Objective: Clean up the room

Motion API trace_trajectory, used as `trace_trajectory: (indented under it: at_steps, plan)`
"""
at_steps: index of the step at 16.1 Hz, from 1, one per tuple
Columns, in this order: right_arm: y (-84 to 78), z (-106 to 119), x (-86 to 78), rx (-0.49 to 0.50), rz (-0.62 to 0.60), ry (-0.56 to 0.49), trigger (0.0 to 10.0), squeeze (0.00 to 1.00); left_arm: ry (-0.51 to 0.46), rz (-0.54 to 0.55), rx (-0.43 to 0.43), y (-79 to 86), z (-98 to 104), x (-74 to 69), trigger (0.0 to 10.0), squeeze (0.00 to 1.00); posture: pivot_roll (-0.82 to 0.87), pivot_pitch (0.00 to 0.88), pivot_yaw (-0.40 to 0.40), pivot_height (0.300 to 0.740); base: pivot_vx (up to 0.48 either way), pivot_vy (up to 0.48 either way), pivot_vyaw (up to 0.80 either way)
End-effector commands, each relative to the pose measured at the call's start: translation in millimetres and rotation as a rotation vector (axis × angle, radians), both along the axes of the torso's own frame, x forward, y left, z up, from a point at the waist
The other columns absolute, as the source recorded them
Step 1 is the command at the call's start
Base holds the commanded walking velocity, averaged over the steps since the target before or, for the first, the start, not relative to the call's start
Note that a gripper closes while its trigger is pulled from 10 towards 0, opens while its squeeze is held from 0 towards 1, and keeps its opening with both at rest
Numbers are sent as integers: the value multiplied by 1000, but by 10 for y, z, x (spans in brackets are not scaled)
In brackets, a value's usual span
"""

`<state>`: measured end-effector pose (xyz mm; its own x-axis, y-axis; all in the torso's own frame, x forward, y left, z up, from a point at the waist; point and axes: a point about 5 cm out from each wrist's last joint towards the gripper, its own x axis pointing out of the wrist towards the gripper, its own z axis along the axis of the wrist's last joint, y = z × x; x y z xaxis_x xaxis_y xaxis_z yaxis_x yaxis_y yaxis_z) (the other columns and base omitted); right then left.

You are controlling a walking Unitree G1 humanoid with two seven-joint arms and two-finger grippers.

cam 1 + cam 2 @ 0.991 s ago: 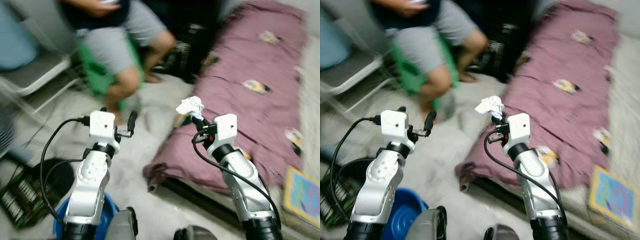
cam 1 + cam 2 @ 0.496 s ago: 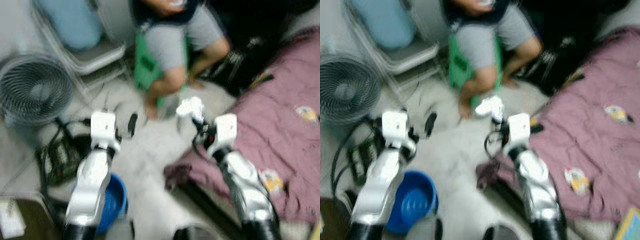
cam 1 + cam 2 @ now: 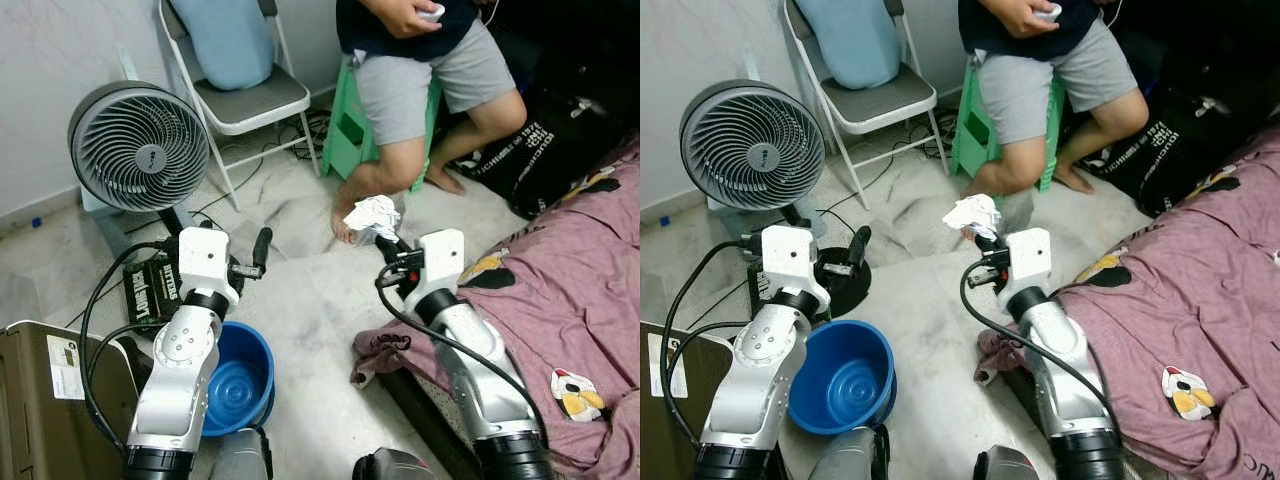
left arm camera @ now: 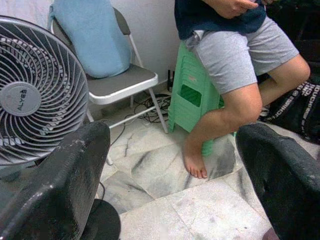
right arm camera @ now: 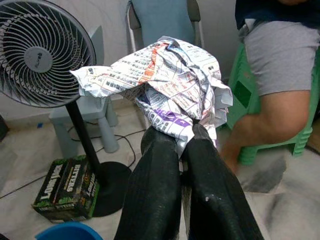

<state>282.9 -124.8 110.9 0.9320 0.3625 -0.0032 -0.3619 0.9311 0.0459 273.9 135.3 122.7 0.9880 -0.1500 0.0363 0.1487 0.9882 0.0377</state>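
Paper, crumpled, sits clenched in the right gripper, raised above the floor near a seated person's foot. Left gripper hangs released beyond the blue bowl.

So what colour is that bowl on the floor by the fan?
The bowl is blue, clearest in the right eye view.

Home bedroom, bedding, fan, folding chair

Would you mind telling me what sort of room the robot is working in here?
Likely a lived-in bedroom: a purple blanket spread low by the floor, a standing fan and a folding chair on marble tiles.
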Motion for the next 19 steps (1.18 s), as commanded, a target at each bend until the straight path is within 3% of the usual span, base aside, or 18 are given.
trace_trajectory:
  at_steps: [1,4,13,19]
  plan:
    - [-19,-7,-1,6,-13,1,10000,0,9,5,8,21,-9,3,10000,0,-11,124,-8,740,0,480,0]
    - [-18,-7,1,7,-17,1,10000,0,4,0,14,17,-4,8,10000,0,-9,123,-7,740,0,422,0]
    - [-18,-11,15,9,-18,-3,10000,0,-32,-24,31,-2,42,14,10000,0,-6,107,-5,740,0,0,0]
    - [-17,-5,26,5,-12,-8,10000,0,-29,-30,26,-16,37,10,10000,0,-5,102,-6,740,0,-454,0]
